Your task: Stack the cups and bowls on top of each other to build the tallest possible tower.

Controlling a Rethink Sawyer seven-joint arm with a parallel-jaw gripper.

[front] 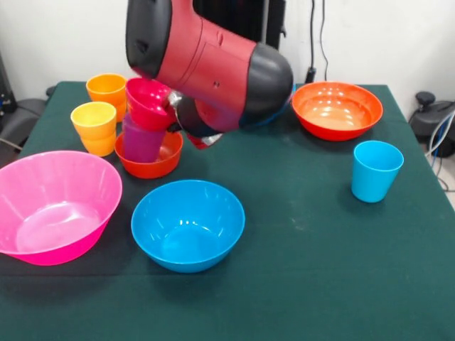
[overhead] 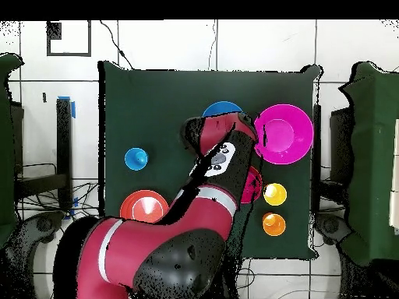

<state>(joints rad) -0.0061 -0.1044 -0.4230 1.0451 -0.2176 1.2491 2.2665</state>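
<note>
The tower stands at the left: a small orange-red bowl [front: 151, 162] holds the purple cup [front: 142, 141], and the small magenta bowl [front: 148, 101] sits tilted on top. It also shows in the overhead view [overhead: 253, 187], half under the arm. My gripper [front: 174, 108] is at the magenta bowl's right rim, mostly hidden by the red and black arm [front: 213, 67]. The orange cup [front: 106, 88] and yellow cup [front: 94, 126] stand left of the tower. The light blue cup [front: 375, 170] stands alone at the right.
The big pink bowl [front: 53, 206] and a blue bowl [front: 187, 224] sit at the front. The wide orange bowl [front: 336, 110] is at the back right. Only a blue edge [front: 283, 108] of the second blue bowl shows behind the arm.
</note>
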